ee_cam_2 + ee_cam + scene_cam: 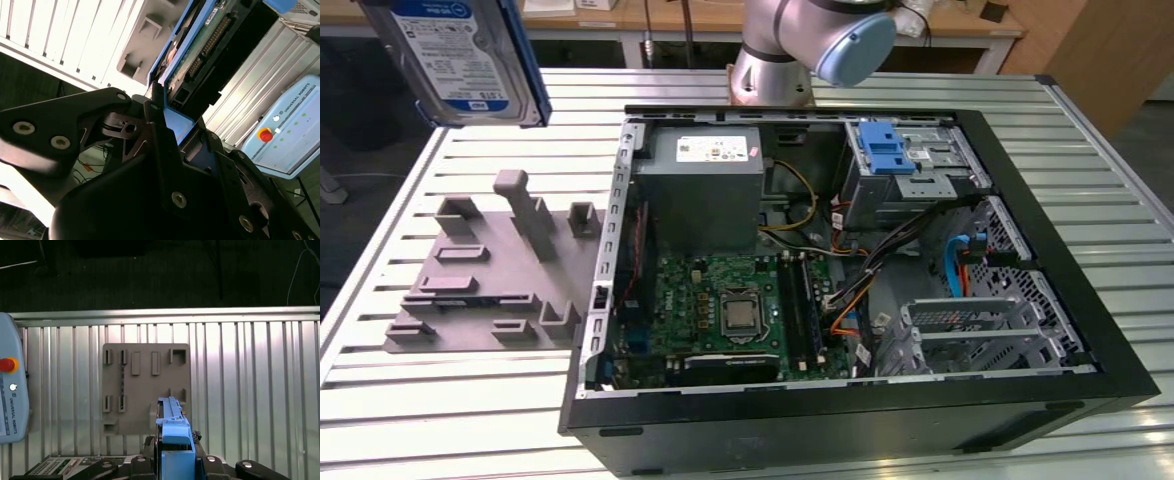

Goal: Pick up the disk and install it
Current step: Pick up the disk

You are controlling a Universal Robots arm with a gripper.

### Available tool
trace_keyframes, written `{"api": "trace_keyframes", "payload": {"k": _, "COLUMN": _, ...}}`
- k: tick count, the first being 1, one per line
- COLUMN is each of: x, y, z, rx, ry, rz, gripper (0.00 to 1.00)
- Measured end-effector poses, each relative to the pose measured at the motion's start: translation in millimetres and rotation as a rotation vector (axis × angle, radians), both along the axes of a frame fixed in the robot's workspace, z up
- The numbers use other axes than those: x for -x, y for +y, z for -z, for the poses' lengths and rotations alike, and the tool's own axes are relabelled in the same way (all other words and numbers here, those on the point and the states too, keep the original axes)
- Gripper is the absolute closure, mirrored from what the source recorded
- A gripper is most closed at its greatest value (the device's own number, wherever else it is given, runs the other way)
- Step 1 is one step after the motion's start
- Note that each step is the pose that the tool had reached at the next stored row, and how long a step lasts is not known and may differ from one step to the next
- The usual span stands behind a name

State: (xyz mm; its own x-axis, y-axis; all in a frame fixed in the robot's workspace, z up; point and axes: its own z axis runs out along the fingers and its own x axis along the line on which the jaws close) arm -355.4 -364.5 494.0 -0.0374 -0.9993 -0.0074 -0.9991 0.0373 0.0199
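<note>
High at the exterior view's left edge, the disk (454, 60) hangs in the air with its blue-and-white label facing the camera and its blue frame down one side, clear of the slatted metal table (454, 400). Below it on the table lies a grey fixture plate (494, 270) with upright pegs and slots. Further right the arm (794, 50) rises behind the open computer case (854, 425), which lies on its side just beside the plate. Inside are a grey power supply box (700, 185), a green circuit board (727, 305) and, toward the right, a blue latch (894, 150) on the drive cage. In both wrist views the gripper (176, 452) is clamped on the disk's blue frame — black fingers (159, 125) pressed against it, with the plate beyond.
</note>
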Motion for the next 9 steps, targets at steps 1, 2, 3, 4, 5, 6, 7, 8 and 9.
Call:
{"api": "trace_keyframes", "payload": {"k": 1, "x": -2.3, "y": -0.7, "z": 0.0, "rx": 0.0, "ry": 0.0, "rz": 0.0, "gripper": 0.64}}
{"api": "trace_keyframes", "payload": {"k": 2, "x": -4.6, "y": -1.7, "z": 0.0, "rx": 0.0, "ry": 0.0001, "rz": 0.0, "gripper": 0.64}}
{"api": "trace_keyframes", "payload": {"k": 3, "x": -6.7, "y": -2.7, "z": 0.0, "rx": 0.0001, "ry": 0.0001, "rz": 0.0, "gripper": 0.64}}
{"api": "trace_keyframes", "payload": {"k": 4, "x": -8.8, "y": -4.0, "z": 0.0, "rx": 0.0, "ry": 0.0, "rz": 0.0, "gripper": 0.64}}
{"api": "trace_keyframes", "payload": {"k": 5, "x": -11.0, "y": -5.4, "z": 0.1, "rx": 0.0, "ry": 0.0, "rz": 0.0, "gripper": 0.64}}
{"api": "trace_keyframes", "payload": {"k": 6, "x": -13.2, "y": -6.7, "z": 0.0, "rx": 0.0001, "ry": 0.0002, "rz": 0.0, "gripper": 0.64}}
{"api": "trace_keyframes", "payload": {"k": 7, "x": -15.2, "y": -8.1, "z": 0.1, "rx": 0.0, "ry": 0.0, "rz": 0.0, "gripper": 0.64}}
{"api": "trace_keyframes", "payload": {"k": 8, "x": -17.2, "y": -9.6, "z": 0.2, "rx": 0.0, "ry": 0.0, "rz": 0.0, "gripper": 0.64}}
{"api": "trace_keyframes", "payload": {"k": 9, "x": -19.2, "y": -11.2, "z": 0.2, "rx": 0.0, "ry": 0.0, "rz": 0.0, "gripper": 0.64}}
